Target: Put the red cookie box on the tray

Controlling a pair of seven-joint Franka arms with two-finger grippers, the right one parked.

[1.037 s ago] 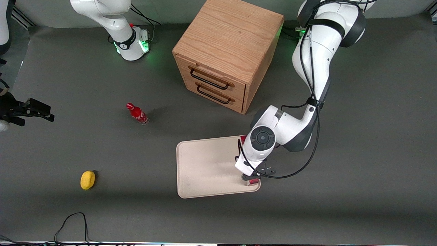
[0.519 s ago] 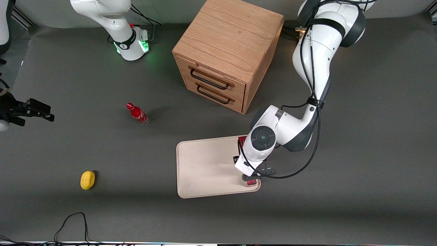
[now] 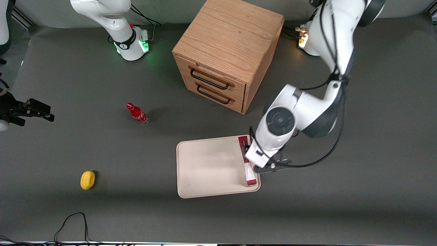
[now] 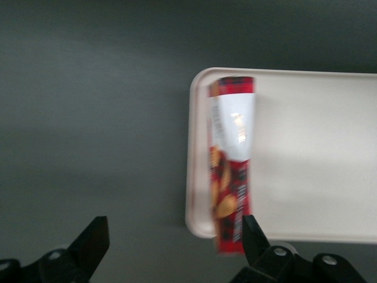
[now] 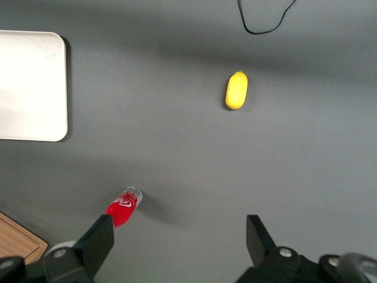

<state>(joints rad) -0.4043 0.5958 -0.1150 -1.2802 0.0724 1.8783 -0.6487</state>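
Item 1. Long slim dark-red cookie box (image 3: 247, 162) with orange-brown cookie pictures and a white patch. It lies flat on the tray, lengthwise along the tray's edge toward the working arm's end of the tabletop. In the left wrist view the red cookie box (image 4: 231, 162) sits just inside the rim; the end nearer the jaws appears to reach over the rim.

Item 2. Flat cream-beige rectangular tray (image 3: 208, 167) with rounded corners and a low rim. It rests on the dark grey tabletop (image 3: 102, 205), nearer the front camera than the wooden cabinet. Apart from the box, its surface (image 4: 318, 147) is bare.

Item 3. Left arm's black two-finger gripper (image 3: 269, 167). In the front view it is at about 3 o'clock of the box, at the tray's edge and raised above it. In the left wrist view the gripper (image 4: 171, 242) shows its jaws spread wide apart, holding nothing, with the box below them and one finger (image 4: 253, 236) overlapping the box's end.

Item 4. Light oak two-drawer cabinet (image 3: 228, 51) with black wire handles, at about 12 o'clock of the tray in the front view.

Item 5. Small red bottle (image 3: 137, 113), upright, at about 10 o'clock of the tray in the front view, well apart from it.

Item 6. Yellow oval object (image 3: 87, 180), at about 9 o'clock of the tray in the front view, toward the parked arm's end of the tabletop.
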